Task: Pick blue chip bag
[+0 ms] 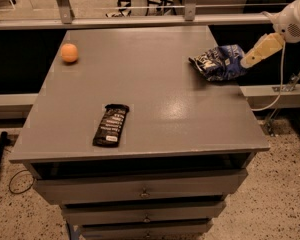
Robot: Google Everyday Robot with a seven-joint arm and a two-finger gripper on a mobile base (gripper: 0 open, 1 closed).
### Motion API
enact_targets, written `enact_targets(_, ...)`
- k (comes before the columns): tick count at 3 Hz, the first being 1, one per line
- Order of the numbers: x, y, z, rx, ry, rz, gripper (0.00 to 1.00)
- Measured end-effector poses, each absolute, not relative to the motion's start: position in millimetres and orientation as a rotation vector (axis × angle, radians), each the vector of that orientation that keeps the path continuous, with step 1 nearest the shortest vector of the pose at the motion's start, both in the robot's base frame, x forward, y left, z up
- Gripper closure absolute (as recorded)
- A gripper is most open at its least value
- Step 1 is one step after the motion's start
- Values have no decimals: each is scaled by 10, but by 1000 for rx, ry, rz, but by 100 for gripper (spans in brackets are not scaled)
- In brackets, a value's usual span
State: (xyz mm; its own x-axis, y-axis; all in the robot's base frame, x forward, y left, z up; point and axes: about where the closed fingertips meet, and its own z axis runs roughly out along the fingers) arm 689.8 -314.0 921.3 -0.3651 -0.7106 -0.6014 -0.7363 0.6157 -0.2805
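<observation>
The blue chip bag (218,62) is crumpled, shiny dark blue with white lettering. It lies near the right edge of the grey table (155,84), toward the back. My gripper (246,61) is cream-coloured and comes in from the upper right on a white arm (295,19). Its tip is at the bag's right edge, touching it or nearly so.
An orange ball (69,52) sits at the table's back left. A flat black bar wrapper (111,124) lies front left of centre. Drawers (142,191) sit below the tabletop. A metal rail (140,20) runs behind the table, and a cable (277,91) hangs at the right.
</observation>
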Motion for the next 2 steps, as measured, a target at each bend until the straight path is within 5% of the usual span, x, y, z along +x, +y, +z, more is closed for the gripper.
enact_targets(1,7001,-3129,8986,-1081,2149,115,0)
enact_targets(2,7058,-3079,8816,-1049,2151,174,16)
